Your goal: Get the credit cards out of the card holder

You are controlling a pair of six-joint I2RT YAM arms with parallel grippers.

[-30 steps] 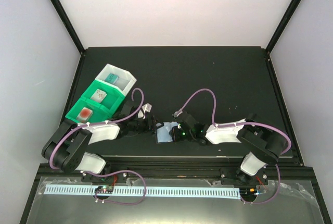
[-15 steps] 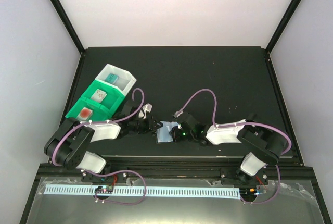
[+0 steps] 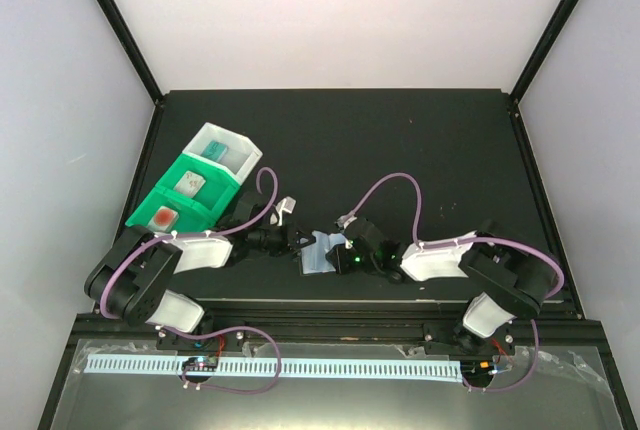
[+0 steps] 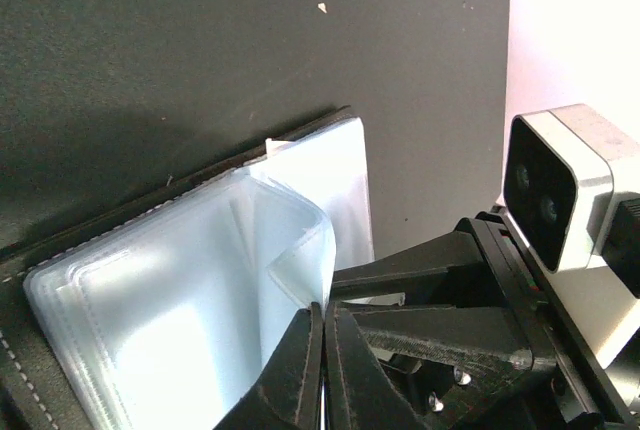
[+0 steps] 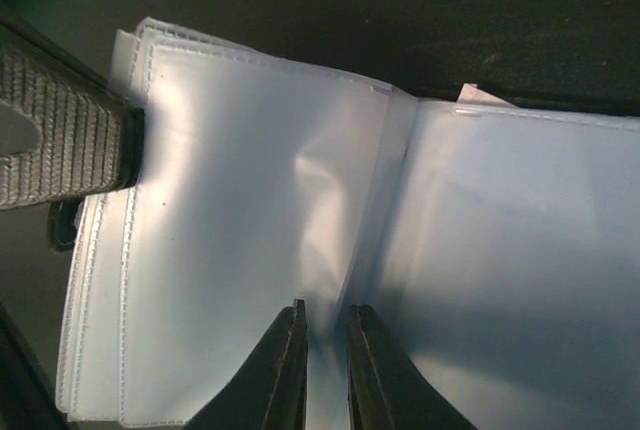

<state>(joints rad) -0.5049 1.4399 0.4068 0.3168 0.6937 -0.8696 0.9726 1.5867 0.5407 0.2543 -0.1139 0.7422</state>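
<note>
The card holder [image 3: 318, 253] lies open near the table's front edge, between both grippers, with its pale blue clear pockets [image 4: 180, 290] facing up and its black cover [image 4: 150, 208] underneath. My left gripper [image 4: 325, 318] is shut on the edge of one lifted pocket sleeve; its ribbed finger [image 5: 60, 135] shows at the pocket's left edge. My right gripper [image 5: 327, 315] has its jaws a narrow gap apart, astride the crease between two pocket leaves. A small white corner [image 5: 484, 96] sticks out behind the pockets. Three credit cards lie in the bins: teal [image 3: 218, 150], pale [image 3: 190, 183], red-marked [image 3: 163, 218].
A green bin [image 3: 205, 205] and a white bin [image 3: 245, 150] stand together at the left, just behind my left arm. Black frame rails border the dark table, and purple cables arch over both wrists.
My left gripper moved right to the card holder and closed on a pocket sleeve. My right gripper's jaws parted slightly and that arm drew back a little to the right.
</note>
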